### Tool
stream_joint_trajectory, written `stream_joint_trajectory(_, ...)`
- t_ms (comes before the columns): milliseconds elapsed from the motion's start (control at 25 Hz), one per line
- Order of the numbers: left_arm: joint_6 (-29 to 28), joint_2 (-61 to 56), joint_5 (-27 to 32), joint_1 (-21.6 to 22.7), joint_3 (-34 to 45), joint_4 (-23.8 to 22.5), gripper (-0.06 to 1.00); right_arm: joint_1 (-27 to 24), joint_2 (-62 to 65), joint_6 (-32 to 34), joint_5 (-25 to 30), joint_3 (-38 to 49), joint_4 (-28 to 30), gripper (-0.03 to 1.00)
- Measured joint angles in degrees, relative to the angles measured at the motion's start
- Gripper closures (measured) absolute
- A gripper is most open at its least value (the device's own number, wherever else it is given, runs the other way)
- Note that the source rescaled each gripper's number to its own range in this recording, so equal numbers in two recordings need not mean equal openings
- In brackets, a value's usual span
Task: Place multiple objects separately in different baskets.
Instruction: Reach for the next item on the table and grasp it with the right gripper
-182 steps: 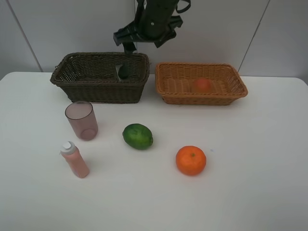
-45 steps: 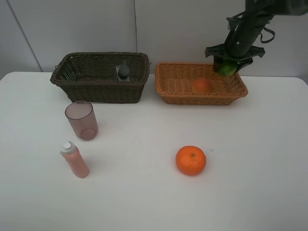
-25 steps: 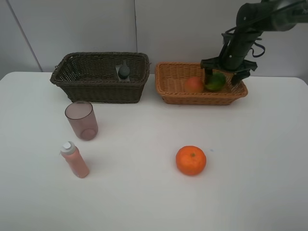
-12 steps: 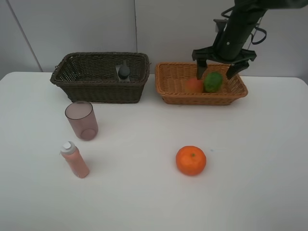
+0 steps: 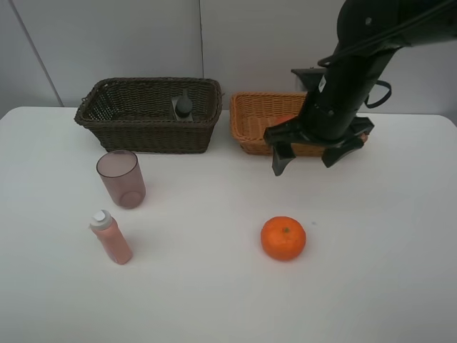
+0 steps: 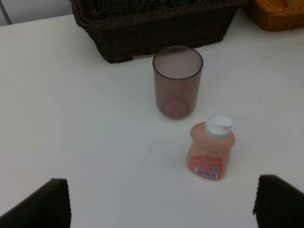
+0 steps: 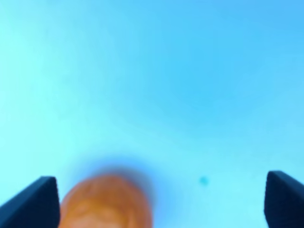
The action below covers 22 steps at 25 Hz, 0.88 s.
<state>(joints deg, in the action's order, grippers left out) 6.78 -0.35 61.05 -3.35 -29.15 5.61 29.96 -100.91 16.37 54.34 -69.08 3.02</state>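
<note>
Two baskets face you, dark basket [image 5: 143, 132] and tan basket [image 5: 248, 123]; three loose items: one orange [image 5: 283, 238], one cup [image 5: 121, 179], one pink bottle [image 5: 111, 237]. Left gripper [image 6: 159, 203] and right gripper [image 5: 305, 164] gape wide.

1. A white desk [image 5: 214, 300] carries everything.
2. Along its far side stand a dark brown basket [image 5: 143, 136] and a tan basket [image 5: 250, 143], side by side with a narrow gap between them.
3. In front of the dark one stands a mauve cup [image 5: 121, 179] (mouth up), and a pink bottle [image 5: 111, 238] stands upright nearer the front.
4. An orange [image 5: 283, 238] sits alone, well apart from the cup and bottle.
</note>
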Motion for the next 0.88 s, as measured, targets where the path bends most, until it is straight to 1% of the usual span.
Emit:
stream_joint_trajectory(120,0.00,0.00,0.00,0.00,0.00,0.00,-0.06,3.28,0.25,0.78,-0.72,2.43,-1.89,0.08)
stream_joint_trajectory(200,0.00,0.00,0.00,0.00,0.00,0.00,-0.06,4.58,0.25,1.31,-2.01,3.39,-3.02,0.08)
stream_joint_trajectory(360,0.00,0.00,0.00,0.00,0.00,0.00,-0.06,6.55,0.25,5.01,-3.34,3.89,-2.39,0.08)
stream_joint_trajectory(440,0.00,0.00,0.00,0.00,0.00,0.00,-0.06,6.69,0.25,7.93,-3.89,3.89,-2.32,0.08)
stream_joint_trajectory(680,0.00,0.00,0.00,0.00,0.00,0.00,-0.06,6.69,-0.35,13.10,-5.02,4.69,-1.86,0.08)
stream_joint_trajectory(880,0.00,0.00,0.00,0.00,0.00,0.00,-0.06,6.69,-0.43,20.41,-9.77,10.04,-1.54,0.08)
